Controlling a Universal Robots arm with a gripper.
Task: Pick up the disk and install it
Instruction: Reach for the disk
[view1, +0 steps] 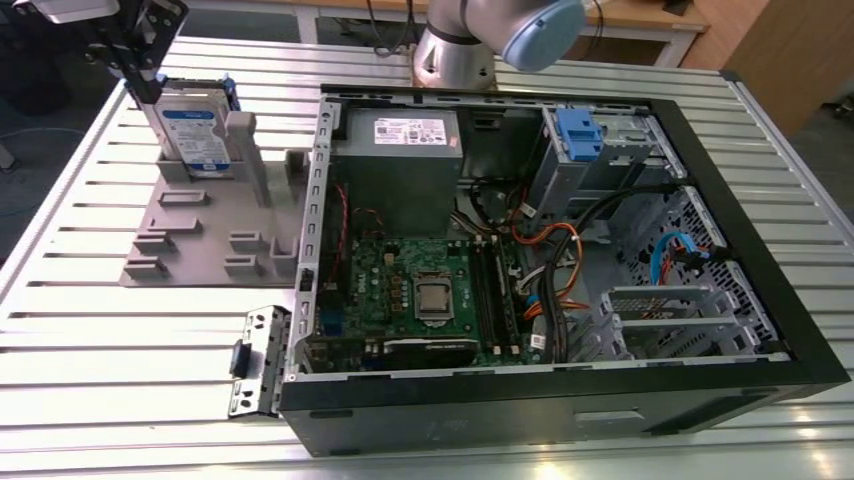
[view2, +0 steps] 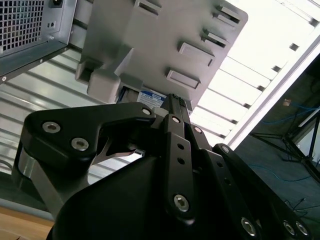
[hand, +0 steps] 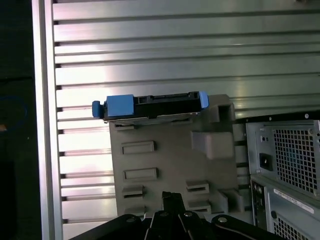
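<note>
You had the disk (view1: 195, 128) standing on edge in a slot of the grey stand (view1: 200, 235), at about ten o'clock from the middle of the open case (view1: 534, 412) in the exterior view. Its long axis ran upward out of the slot. The flat face with the white-and-blue label was turned towards that camera, but the print on the label was too small to read. Blue frame showed along both side edges, and the stand's walls hid the lower end.

In the first wrist view the disk (hand: 150, 104) appeared edge-on, a dark strip with a blue tab at one end and a blue corner at the other. The stand (hand: 165, 160) spread out beside it. In the second wrist view only a sliver of the disk (view2: 150, 96) and its label peeked out from behind the stand (view2: 160, 45), and the arm's black linkage covered the rest.

The gripper (view1: 140, 72) hung right over the disk's top edge at eleven o'clock in the exterior view, clear of it. It was shut, but not clamped on the disk. Its tip showed in both wrist views (view2: 172, 100) (hand: 167, 196).

Inside the case, the grey box (view1: 400, 165) carried a white sticker (view1: 407, 130) at twelve o'clock, its text illegible. A blue tab (view1: 577, 130) sat at one o'clock. The slatted table (view1: 134, 345) lay under everything.
</note>
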